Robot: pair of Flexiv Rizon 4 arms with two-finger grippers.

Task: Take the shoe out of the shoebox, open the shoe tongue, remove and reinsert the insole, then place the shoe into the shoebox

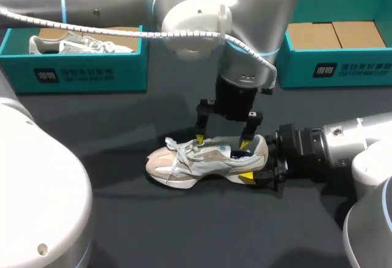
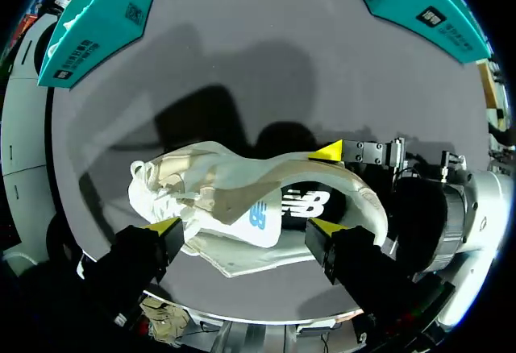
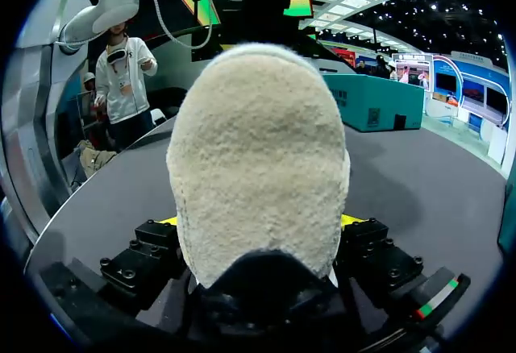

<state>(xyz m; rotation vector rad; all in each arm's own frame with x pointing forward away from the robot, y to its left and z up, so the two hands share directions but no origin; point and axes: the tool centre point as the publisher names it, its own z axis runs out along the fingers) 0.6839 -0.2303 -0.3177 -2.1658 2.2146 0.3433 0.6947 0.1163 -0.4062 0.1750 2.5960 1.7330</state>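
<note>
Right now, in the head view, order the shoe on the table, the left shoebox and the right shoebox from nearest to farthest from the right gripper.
1. The shoe: its heel is in the right gripper.
2. The right shoebox: behind, at the right.
3. The left shoebox: across, at the left.

In the right wrist view my right gripper's tips are mostly buried behind the shoe (image 3: 258, 151). Only slivers of yellow peek out either side of the heel, and the heel blocks the rest of the shoe too. In the head view my left arm (image 1: 196, 11) covers part of the left shoebox (image 1: 79, 72), and the right shoebox (image 1: 343, 69) runs off the edge. The left wrist view shows the insole's in the shoe.
</note>
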